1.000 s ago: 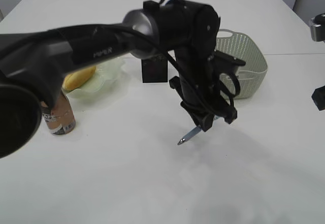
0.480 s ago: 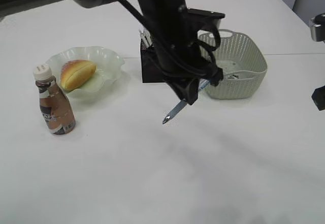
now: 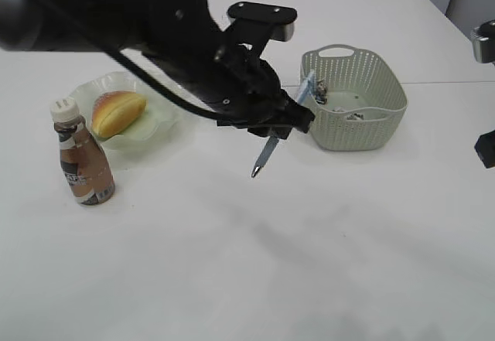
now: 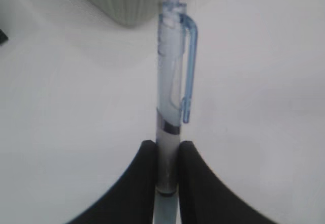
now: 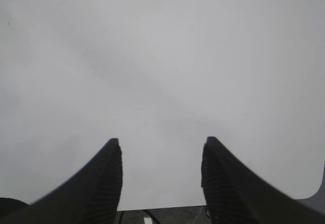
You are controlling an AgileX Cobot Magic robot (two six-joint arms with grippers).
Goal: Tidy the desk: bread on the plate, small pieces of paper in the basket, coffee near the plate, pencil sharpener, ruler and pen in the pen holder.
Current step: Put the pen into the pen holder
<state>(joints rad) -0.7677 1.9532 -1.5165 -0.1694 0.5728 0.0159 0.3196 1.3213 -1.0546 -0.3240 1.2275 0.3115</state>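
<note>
Nearest to you, the coffee [image 3: 80, 157] is standing upright on the white table [image 3: 232, 264] at the left, just in front of the plate [image 3: 166, 97], with the bread [image 3: 117, 111] lying on that plate. You are looking at the bottle's label through blur, so its print is not readable.

Further in, your left gripper [image 3: 282, 124] is hanging over the middle of the table, pinching the pen [image 3: 267, 151] by its barrel. In the left wrist view the two dark fingers [image 4: 195, 183] are pressing close on either side of the pen [image 4: 170, 107], whose clear blue clip is pointing away from the camera; the lower end is cut off by the frame edge. In the exterior view the pen is tilting, tip down and clear of the table, its upper end crossing in front of the basket [image 3: 363, 124].

The left arm is covering the spot behind the gripper, so you are seeing only a dark sliver of the pen holder.

The basket is sitting just right of the gripper, with small pale scraps inside that are too small to make out.

Your right gripper [image 5: 161, 158] is standing open over bare table, holding nothing; in the exterior view only dark parts at the right edge are showing.
</note>
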